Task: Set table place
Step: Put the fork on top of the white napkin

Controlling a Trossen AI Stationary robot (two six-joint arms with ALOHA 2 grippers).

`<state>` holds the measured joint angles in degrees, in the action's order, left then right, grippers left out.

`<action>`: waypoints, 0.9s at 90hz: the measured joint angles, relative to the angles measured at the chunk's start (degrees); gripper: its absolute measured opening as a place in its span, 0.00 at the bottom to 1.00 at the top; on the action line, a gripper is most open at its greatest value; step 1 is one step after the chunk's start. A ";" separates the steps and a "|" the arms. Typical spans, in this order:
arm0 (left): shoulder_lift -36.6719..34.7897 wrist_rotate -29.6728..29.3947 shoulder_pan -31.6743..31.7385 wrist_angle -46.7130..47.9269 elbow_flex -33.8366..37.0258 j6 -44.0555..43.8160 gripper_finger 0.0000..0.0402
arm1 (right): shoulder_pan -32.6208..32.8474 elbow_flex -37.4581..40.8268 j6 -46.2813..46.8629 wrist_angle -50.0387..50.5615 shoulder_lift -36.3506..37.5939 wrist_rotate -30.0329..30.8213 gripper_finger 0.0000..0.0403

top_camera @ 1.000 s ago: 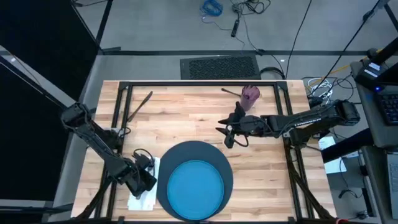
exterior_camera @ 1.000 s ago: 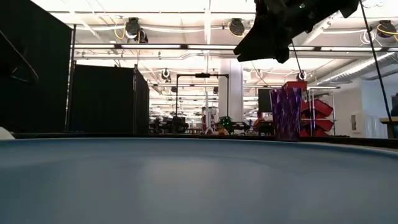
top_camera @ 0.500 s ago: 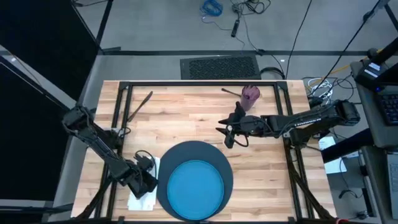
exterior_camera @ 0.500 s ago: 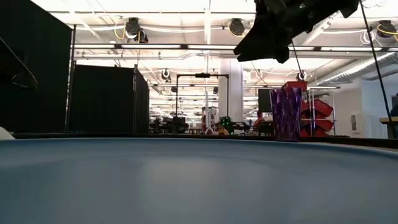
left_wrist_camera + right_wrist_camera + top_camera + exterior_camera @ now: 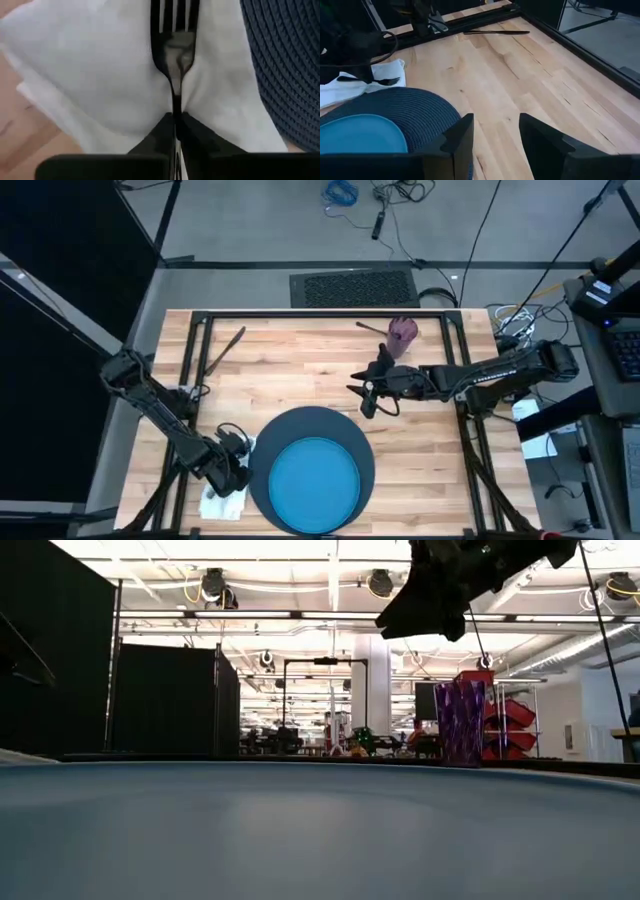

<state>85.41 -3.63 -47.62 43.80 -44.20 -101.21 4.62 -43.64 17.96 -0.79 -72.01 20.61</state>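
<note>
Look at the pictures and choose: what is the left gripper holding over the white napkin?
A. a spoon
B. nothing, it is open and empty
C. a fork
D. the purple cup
C. In the left wrist view the left gripper is shut on the handle of a fork, whose tines lie over the white napkin beside the dark mat.

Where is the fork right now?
The fork lies over the white napkin, pinched in the left gripper, at the table's near-left, just left of the navy mat.
</note>
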 joint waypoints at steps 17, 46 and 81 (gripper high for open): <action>-0.33 -0.93 1.08 5.46 -3.57 1.07 0.00 | 0.00 0.00 0.00 -0.15 -0.02 -0.01 0.36; -0.42 -0.88 2.88 4.91 -5.03 2.63 0.00 | 0.02 0.00 -0.04 -0.16 0.00 -1.29 0.36; -0.42 0.17 3.09 4.72 -5.05 3.15 0.02 | 0.04 0.00 -0.13 -0.20 -0.02 -1.56 0.36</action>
<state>84.99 -3.46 -44.53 48.51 -49.25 -98.06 4.67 -43.64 17.82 -0.99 -72.03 19.05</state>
